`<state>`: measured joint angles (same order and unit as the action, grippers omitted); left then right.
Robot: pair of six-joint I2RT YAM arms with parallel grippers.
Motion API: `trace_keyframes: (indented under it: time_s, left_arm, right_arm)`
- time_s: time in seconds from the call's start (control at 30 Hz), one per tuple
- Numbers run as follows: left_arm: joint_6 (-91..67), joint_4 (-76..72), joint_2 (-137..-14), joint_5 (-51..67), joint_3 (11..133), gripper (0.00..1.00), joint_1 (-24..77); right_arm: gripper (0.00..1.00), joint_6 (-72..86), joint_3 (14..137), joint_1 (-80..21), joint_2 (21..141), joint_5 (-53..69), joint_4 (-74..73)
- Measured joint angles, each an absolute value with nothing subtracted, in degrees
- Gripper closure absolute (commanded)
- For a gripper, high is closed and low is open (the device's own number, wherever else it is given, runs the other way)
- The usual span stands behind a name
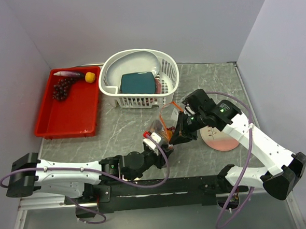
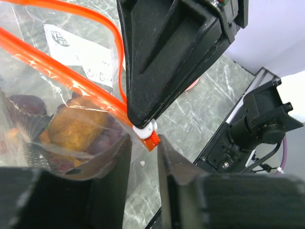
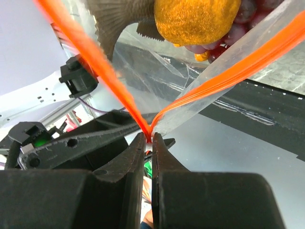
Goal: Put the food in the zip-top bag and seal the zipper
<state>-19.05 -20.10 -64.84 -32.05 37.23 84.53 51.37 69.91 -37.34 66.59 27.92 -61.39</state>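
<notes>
Three foods lie at the red tray's far end by the left wall: one eggplant, one grape bunch, one yellow fruit. Mid-table, the left gripper is closing on the zip-top bag's corner, jaws at a narrow slot. The right gripper pinches the zipper's end, jaws almost touching. The wrist views show the fish and orange-yellow ball inside.

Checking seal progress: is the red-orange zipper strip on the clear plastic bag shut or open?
Open. The red-orange zipper strip splits into two bands that spread apart, meeting only where the right gripper pinches them.
</notes>
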Motion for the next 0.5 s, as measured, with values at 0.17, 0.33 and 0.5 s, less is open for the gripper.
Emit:
trace_keyframes:
  time_s: [0.17,0.33,0.5]
  left_arm:
    - [-19.0,-20.7,-65.3,-33.0,37.2,0.99,85.0]
    - [-18.7,-20.6,-65.7,-33.6,37.2,0.99,85.5]
    - [-18.6,-20.7,-65.7,-34.2,37.2,0.99,86.2]
  right_arm:
    - [1.00,51.6,69.7,-37.2,66.6,27.6,-60.9]
    - [1.00,52.6,68.9,-37.0,66.4,27.7,-60.5]
    - [1.00,53.1,68.9,-37.0,66.4,27.7,-60.8]
